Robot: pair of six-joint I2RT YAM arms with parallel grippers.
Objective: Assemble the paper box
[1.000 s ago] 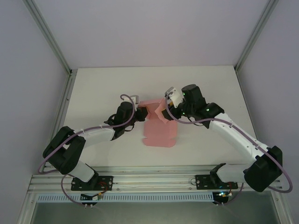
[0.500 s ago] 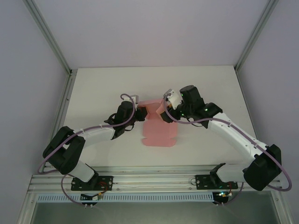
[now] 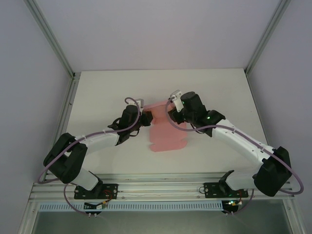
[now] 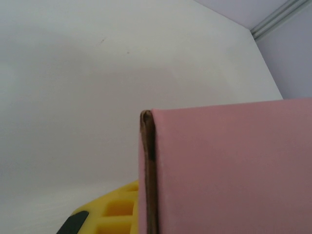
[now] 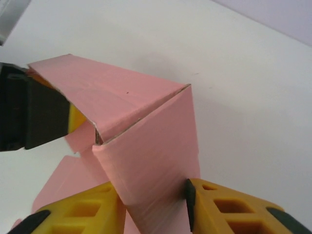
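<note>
The left gripper [image 3: 142,118] is staying clamped on the left wall of the paper box [image 3: 165,137], mid-table. The right gripper [image 5: 153,204], having shifted inward, is now closing on the raised flap, so the folding is progressing.

In front of me the thin salmon-pink paper box [image 3: 165,139] is a half-folded die-cut sheet at mid-scene: near part lying flat, far end raised into tilted panels meeting at a sharp crease
</note>
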